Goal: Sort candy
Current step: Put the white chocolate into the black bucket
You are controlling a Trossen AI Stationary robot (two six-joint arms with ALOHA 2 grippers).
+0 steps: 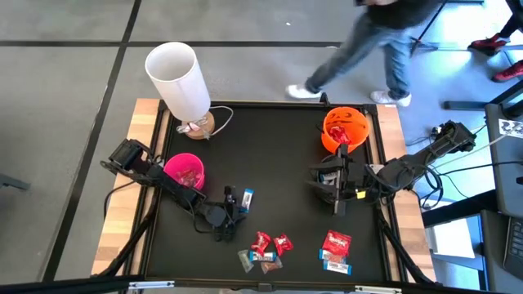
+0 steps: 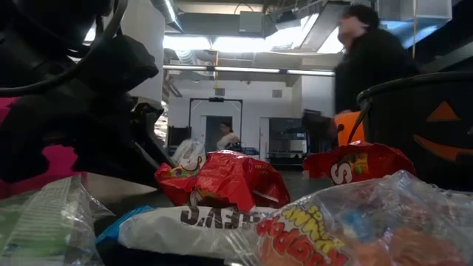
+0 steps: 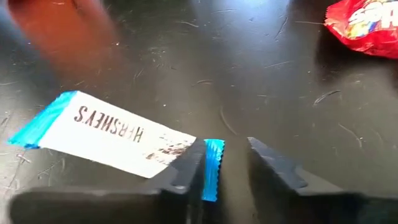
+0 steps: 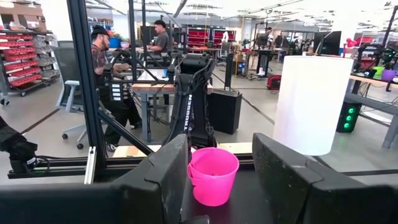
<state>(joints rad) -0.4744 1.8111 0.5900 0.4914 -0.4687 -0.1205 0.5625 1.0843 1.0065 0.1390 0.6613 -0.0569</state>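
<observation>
A white-and-blue candy (image 3: 112, 134) lies flat on the black mat (image 1: 278, 155), seen also from above (image 1: 247, 196). My left gripper (image 3: 227, 165) is low over the mat (image 1: 235, 204) and open, with the wrapper's blue crimped end between its fingers. More candy lies near the front edge: red packets (image 1: 271, 243) and another small heap (image 1: 336, 249). My right gripper (image 4: 221, 180) hangs raised and level beside the orange bowl (image 1: 347, 129), open and empty. The pink bowl (image 1: 185, 171) stands at the left. My left gripper comes down at a slant onto the candy's blue crimped end (image 3: 213, 163). One finger (image 3: 186, 171) overlaps the wrapper beside that end; whether it touches I cannot tell. The other finger (image 3: 273, 163) stands apart from it. The candy lies flat on the mat.
A white lamp (image 1: 180, 75) stands at the far left of the mat. The orange bowl holds a red packet (image 1: 341, 137). A black pail with an orange face (image 2: 432, 125) shows in the low view. A person (image 1: 384, 41) walks past beyond the far edge.
</observation>
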